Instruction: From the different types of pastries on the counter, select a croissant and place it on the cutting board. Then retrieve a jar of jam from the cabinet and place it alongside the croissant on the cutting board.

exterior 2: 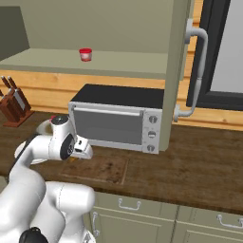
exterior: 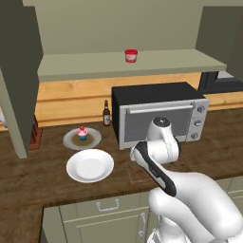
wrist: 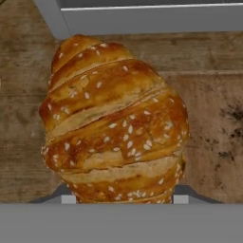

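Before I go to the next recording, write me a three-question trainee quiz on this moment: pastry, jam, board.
1. True or false: the croissant sits between the gripper's fingers, near the front of the toaster oven.
2. Where is the jam jar? A) on the cutting board B) on the open cabinet shelf above the oven C) on the white plate
3. Fill in: the grey plate beside the bottle holds a ______.

Key: 1 true; 2 B; 3 cupcake.
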Available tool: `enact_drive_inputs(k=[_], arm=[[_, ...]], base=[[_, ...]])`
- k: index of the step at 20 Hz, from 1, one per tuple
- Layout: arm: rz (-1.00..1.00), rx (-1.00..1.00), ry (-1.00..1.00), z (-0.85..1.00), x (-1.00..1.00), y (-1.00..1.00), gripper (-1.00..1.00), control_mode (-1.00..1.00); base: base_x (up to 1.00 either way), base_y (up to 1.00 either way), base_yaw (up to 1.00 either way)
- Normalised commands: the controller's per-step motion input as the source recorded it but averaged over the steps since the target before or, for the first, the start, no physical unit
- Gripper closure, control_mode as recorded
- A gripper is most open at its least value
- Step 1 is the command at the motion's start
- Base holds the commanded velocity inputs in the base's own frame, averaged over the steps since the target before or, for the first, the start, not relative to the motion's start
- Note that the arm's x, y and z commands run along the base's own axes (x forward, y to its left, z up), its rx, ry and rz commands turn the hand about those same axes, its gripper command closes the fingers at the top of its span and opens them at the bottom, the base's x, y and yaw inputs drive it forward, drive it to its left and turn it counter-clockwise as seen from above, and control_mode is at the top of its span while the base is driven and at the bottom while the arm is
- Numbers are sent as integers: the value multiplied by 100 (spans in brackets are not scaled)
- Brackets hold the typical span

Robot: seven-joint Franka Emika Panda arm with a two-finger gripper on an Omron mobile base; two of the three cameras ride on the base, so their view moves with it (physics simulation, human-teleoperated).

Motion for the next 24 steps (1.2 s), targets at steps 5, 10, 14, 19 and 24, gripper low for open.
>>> enact_drive_inputs(k=[5,10,14,19,24], arm=[[0,0,-3,-38,-38,0,100,-100],[0,0,-19,-56,-22,0,100,-100],[0,0,-23,-83,0,-4,100,-100],[0,1,-15,-100,-1,-28,100,-100],[0,5,-7,-89,-8,-25,100,-100]], base=[[0,0,0],[0,0,0],[0,0,0],[0,0,0],[0,0,0]])
